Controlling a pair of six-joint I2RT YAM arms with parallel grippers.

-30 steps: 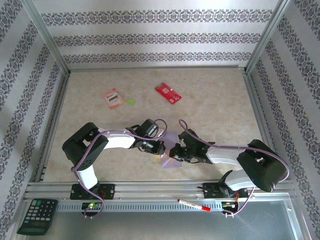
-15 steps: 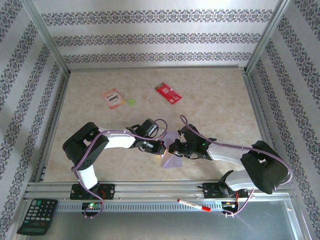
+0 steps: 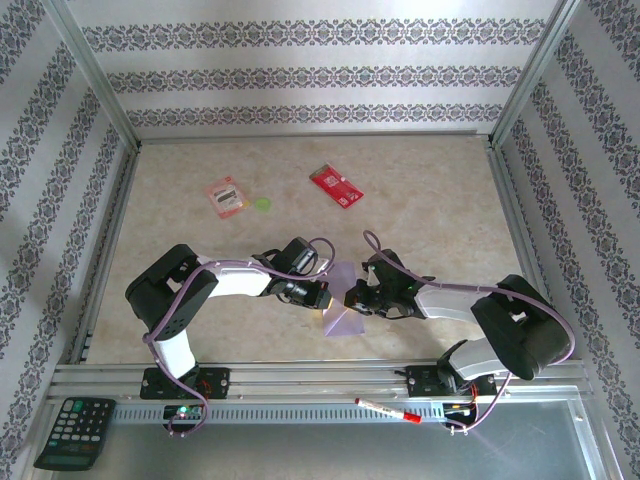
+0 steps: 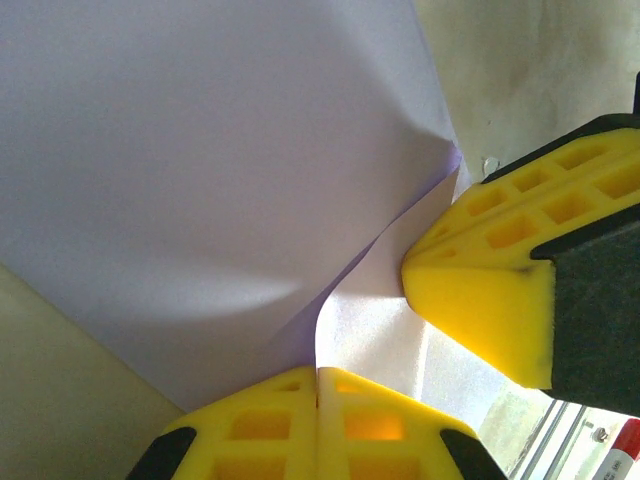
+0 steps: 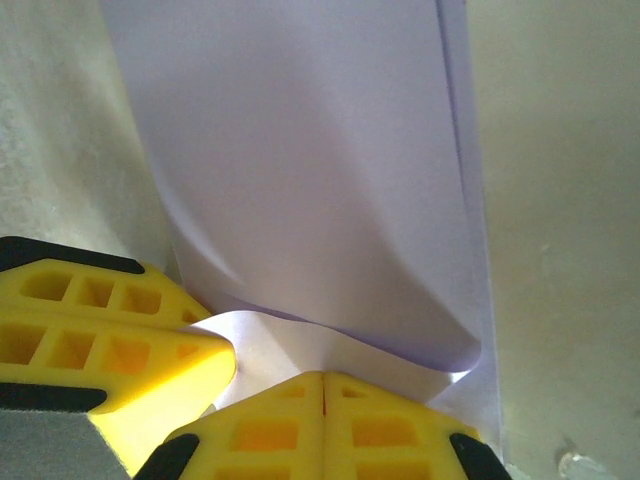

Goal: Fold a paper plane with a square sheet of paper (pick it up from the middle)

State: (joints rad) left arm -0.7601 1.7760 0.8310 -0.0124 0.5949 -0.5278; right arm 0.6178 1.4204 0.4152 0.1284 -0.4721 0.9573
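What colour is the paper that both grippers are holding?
The square sheet of paper is plain pale lilac, clearest in the left wrist view.

Curled pale lilac sheet of paper (image 3: 345, 321)

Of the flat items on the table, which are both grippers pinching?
The lilac square sheet of paper, nearest the front, clamped by left gripper and right gripper. The red card and pink-red packet lie untouched farther back.

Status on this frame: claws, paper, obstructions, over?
Left claw shut, right claw shut, both pinching the thin pale lilac paper sheet. Sheet creased, bowed between them. Red rectangular packet far back, not obstructing.
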